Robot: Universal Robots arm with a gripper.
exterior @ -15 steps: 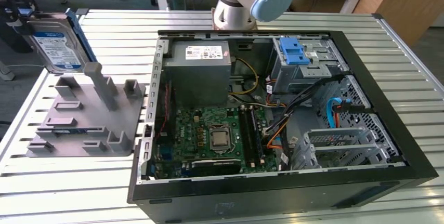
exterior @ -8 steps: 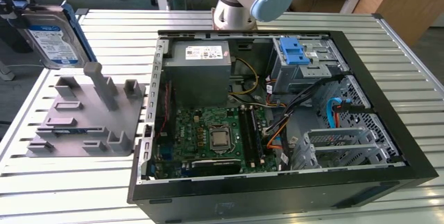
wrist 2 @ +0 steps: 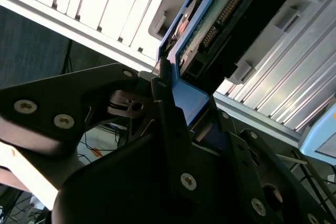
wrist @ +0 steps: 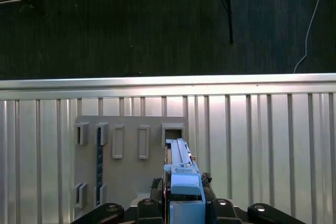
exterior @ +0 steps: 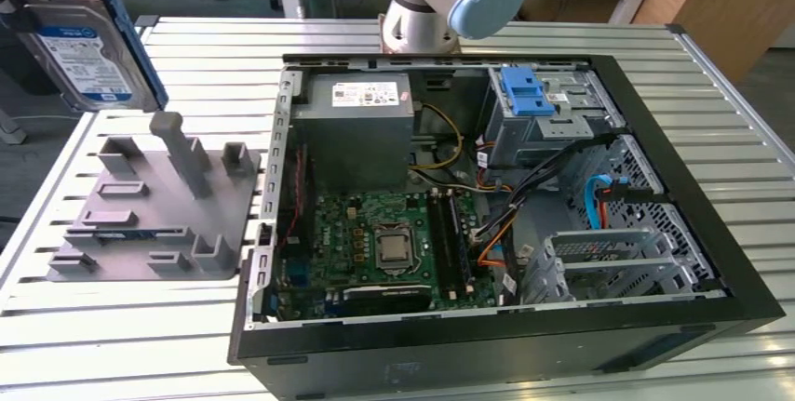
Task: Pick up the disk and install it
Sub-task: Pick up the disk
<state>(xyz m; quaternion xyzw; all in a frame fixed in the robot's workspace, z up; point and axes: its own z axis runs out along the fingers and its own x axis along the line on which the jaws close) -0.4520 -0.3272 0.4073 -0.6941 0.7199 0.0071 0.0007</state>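
The tool (wrist: pixel 185 199) is clamped on the blue carrier of the hard disk (exterior: pixel 85 47). It holds the disk on edge, in the air above the grey slotted holder (exterior: pixel 149 206) by the bench (exterior: pixel 125 336) edge. That is well apart from the open computer case (exterior: pixel 497 350), and the grip probably suits sliding the disk into a bay.

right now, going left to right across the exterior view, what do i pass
the disk → grey slotted fixture → grey power supply box → blue latch piece
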